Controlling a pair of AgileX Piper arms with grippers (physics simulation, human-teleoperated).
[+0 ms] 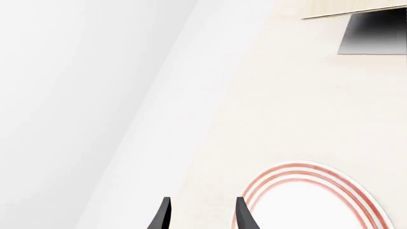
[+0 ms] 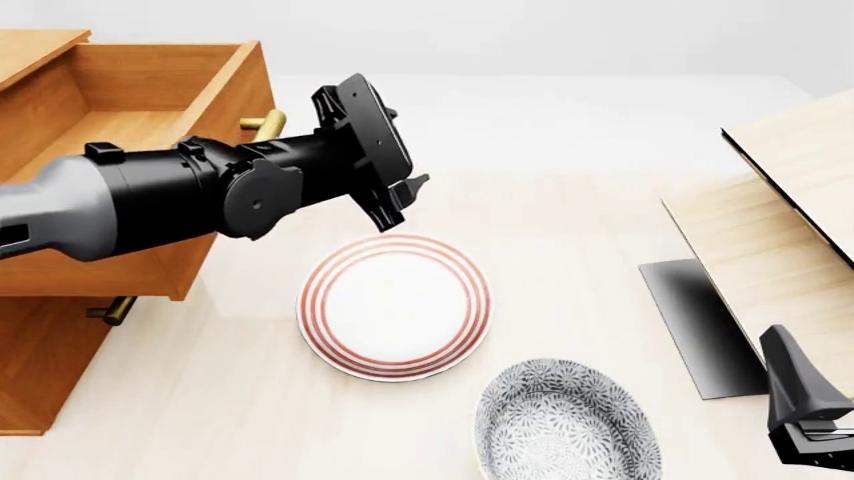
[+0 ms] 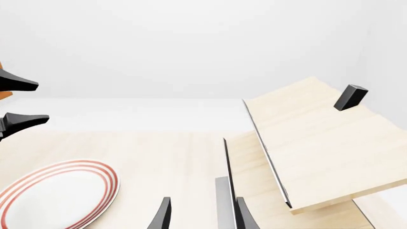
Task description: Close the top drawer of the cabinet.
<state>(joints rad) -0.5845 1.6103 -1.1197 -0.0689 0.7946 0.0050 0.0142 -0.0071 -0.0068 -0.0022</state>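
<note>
Orange-brown wood forms the top drawer (image 2: 147,110), pulled well out of the cabinet (image 2: 40,370) at the bench's (image 2: 587,260) left, its brass handle (image 2: 263,124) just behind our left arm. Our left gripper (image 2: 404,200) hangs empty above the red-ringed plate (image 2: 395,306), fingers apart. Our right gripper (image 3: 199,214), also parted and empty, sits low at right near the pale slanted panels (image 2: 787,190) and patterned bowl (image 2: 567,420).

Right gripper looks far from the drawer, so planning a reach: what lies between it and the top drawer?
In the front view, between the right gripper and top drawer lie the patterned bowl, red-ringed plate and left gripper.
</note>
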